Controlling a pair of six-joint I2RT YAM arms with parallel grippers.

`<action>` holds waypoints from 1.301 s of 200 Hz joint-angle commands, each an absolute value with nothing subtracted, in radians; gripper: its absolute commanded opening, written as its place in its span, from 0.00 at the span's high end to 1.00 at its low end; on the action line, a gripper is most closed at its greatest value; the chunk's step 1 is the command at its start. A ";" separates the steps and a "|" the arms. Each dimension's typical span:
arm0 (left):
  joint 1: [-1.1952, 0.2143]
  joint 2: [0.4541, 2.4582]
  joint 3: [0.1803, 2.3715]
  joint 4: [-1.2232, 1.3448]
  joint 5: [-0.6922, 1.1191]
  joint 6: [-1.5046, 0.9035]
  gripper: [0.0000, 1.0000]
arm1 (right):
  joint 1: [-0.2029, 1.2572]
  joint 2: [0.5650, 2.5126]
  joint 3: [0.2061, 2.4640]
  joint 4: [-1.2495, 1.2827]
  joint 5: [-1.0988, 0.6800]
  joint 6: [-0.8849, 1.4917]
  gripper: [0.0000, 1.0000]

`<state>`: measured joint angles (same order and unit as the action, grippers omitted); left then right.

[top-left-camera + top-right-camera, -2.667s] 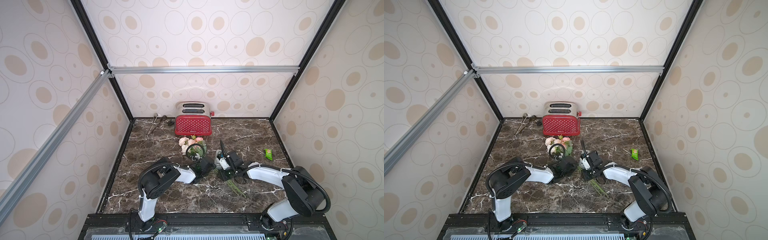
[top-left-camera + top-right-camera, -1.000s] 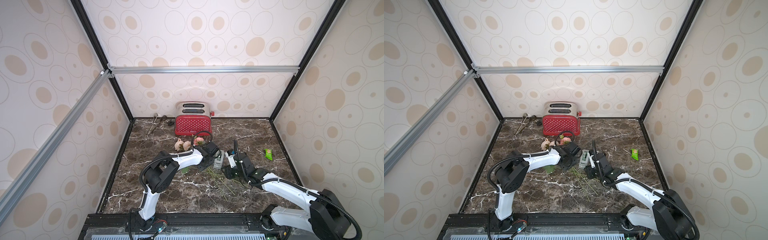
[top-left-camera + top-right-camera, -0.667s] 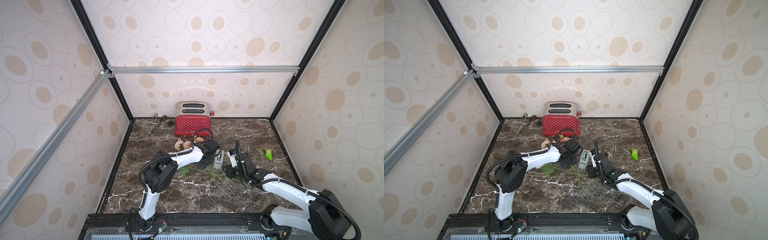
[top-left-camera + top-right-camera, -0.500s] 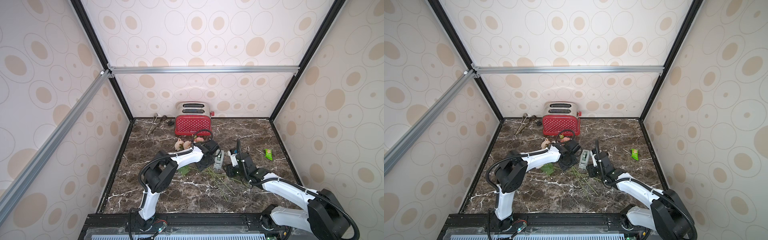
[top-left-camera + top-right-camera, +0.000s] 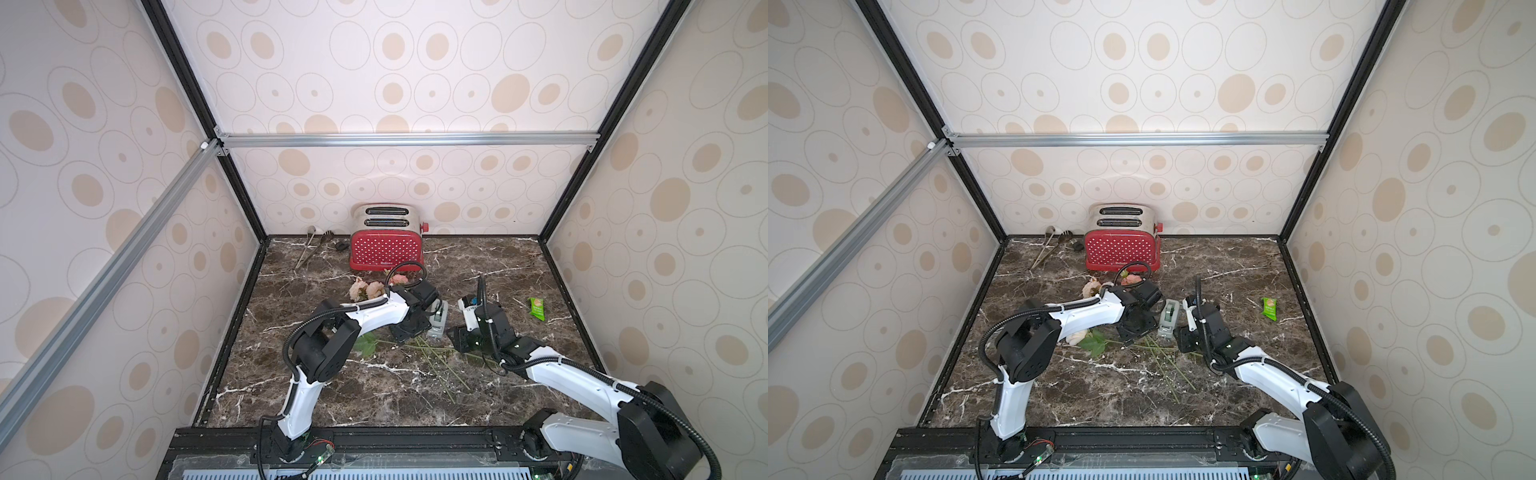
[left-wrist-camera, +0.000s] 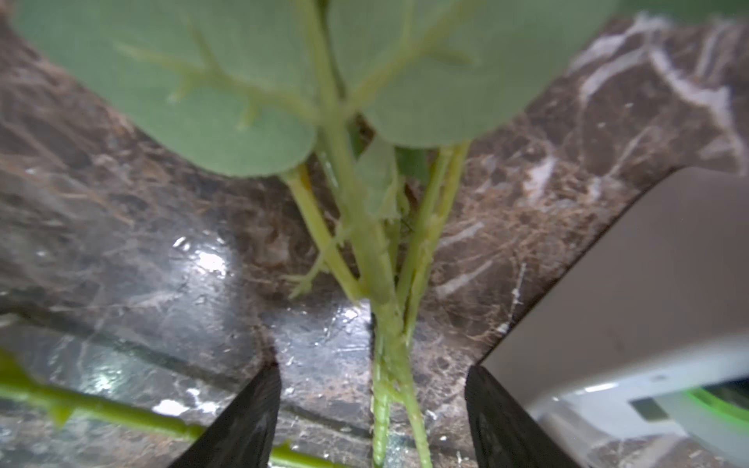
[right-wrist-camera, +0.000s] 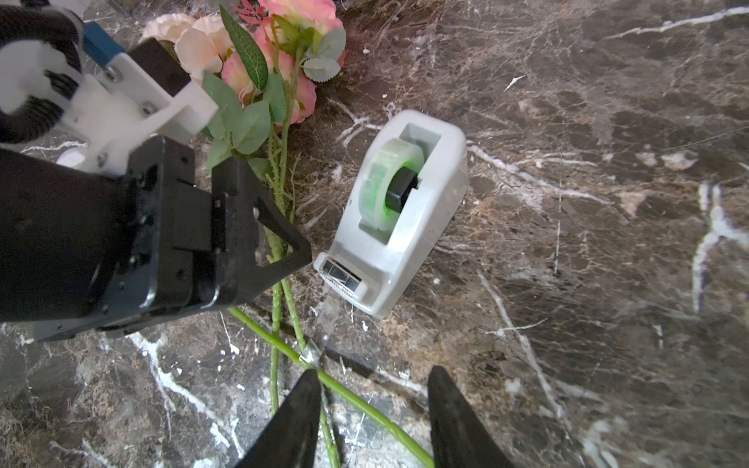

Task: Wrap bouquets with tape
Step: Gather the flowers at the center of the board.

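The bouquet [image 7: 259,60] lies flat on the marble desk [image 7: 608,202], blooms toward the red toaster [image 5: 386,249]. Its stems pass between the spread fingers of the left end effector [image 6: 371,405], a gap on either side. The tape dispenser [image 7: 405,210] stands just beside the stems. A clear tape strip [image 7: 330,312] trails from its cutter to them. The right end effector [image 7: 373,417] hangs near that cutter — fingers apart, pinching nothing.

bouquet [image 6: 210,81] leaves blurred, tape dispenser [image 6: 632,300] cropped
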<state>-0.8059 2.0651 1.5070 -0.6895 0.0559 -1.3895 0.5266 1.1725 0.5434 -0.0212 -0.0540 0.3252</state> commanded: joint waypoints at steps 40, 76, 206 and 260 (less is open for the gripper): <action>-0.788 2.027 1.623 -0.862 -0.008 -1.405 0.28 | 0.513 1.150 0.520 0.000 -0.050 0.330 0.54; -0.801 1.959 1.552 -0.856 0.023 -1.473 0.23 | 0.508 1.137 0.514 0.002 -0.040 0.335 0.50; -0.828 2.040 1.488 -0.753 0.098 -1.544 0.02 | 0.489 1.057 0.507 -0.052 0.067 0.371 0.26; -0.808 2.073 1.485 -0.740 0.092 -1.552 0.11 | 0.480 1.045 0.504 -0.055 0.080 0.374 0.25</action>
<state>-0.8185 2.0384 1.4715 -0.7303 0.0998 -1.5318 0.4892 1.0657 0.5194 -0.0418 0.0612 0.3630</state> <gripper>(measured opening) 0.917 0.747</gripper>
